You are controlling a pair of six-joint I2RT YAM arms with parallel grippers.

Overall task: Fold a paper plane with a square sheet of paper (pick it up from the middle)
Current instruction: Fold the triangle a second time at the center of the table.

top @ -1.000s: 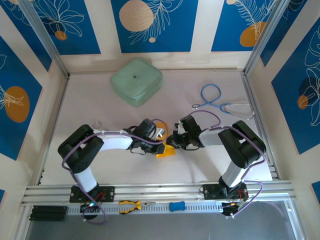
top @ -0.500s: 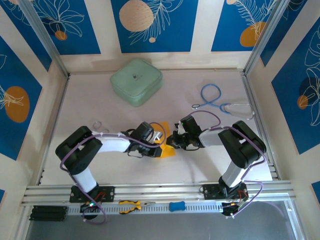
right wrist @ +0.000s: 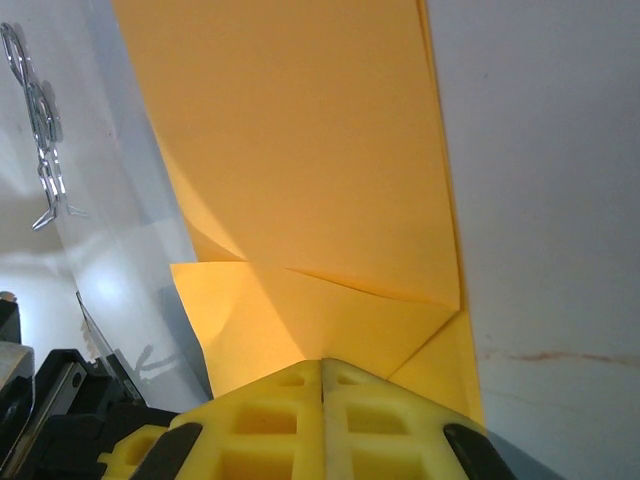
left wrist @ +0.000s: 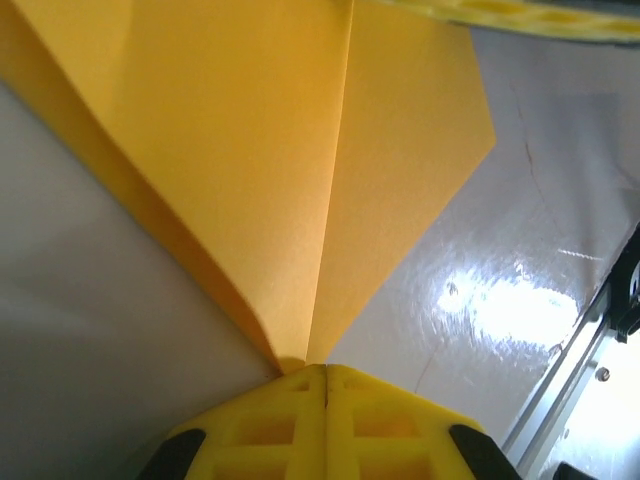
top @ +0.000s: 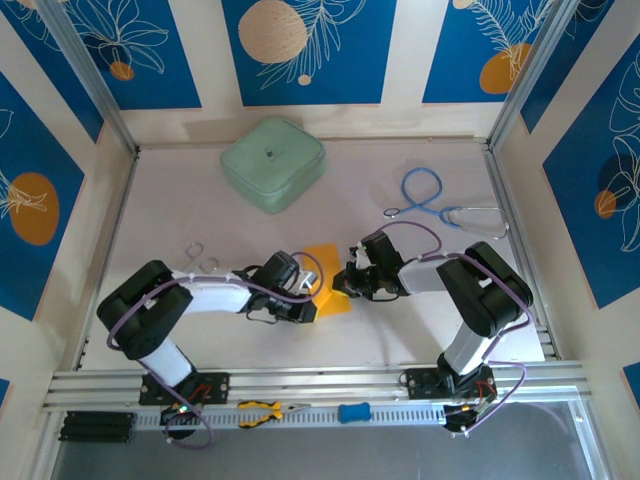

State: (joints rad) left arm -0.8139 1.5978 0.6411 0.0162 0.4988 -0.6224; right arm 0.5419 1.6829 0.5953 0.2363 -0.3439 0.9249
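The square sheet of paper is bright orange-yellow and partly folded, lying at the table's middle between both grippers. My left gripper is shut on its near-left corner. In the left wrist view the paper fans out from the closed yellow jaws with one lengthwise crease. My right gripper is shut on the sheet's right edge. In the right wrist view the paper shows folded flaps and runs under the closed jaws.
A mint-green case sits at the back. A blue stethoscope lies at the back right. A metal tool with ring handles lies just behind the left forearm, seen by the right wrist. Yellow-handled pliers rest on the front rail.
The left arm has swung lower and leftward, its gripper drawing back. The paper has spread out flatter, with more of it showing toward the back.
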